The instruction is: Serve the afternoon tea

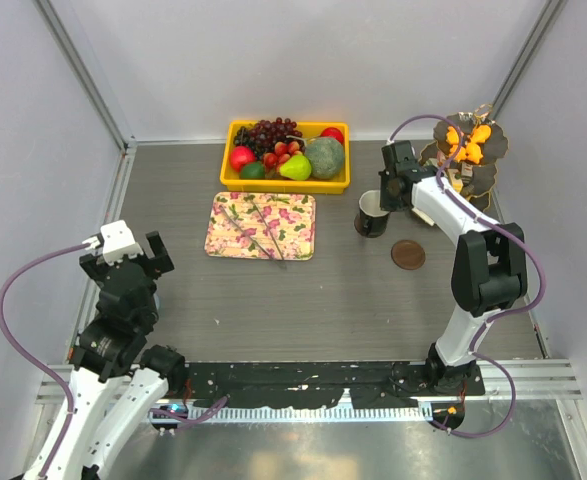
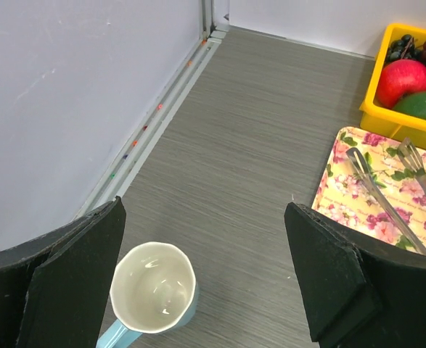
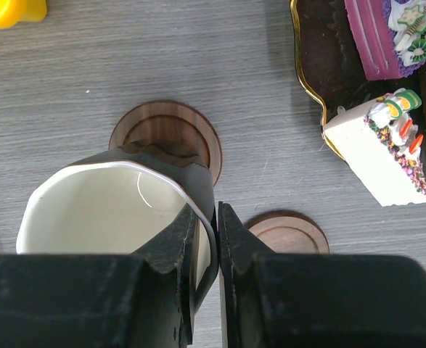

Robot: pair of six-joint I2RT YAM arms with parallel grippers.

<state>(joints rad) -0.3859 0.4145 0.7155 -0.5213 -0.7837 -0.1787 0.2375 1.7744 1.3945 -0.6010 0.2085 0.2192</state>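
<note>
**Right pincer pinching the black cup near the stand**

The right gripper is pinching the rim of the black cup, with one finger inside and one outside. A round wooden coaster is showing just past the cup, near the tiered stand. The left gripper is hanging with its jaws spread wide. The light-blue cup is standing upright on the table below, left of the floral tray.
</note>
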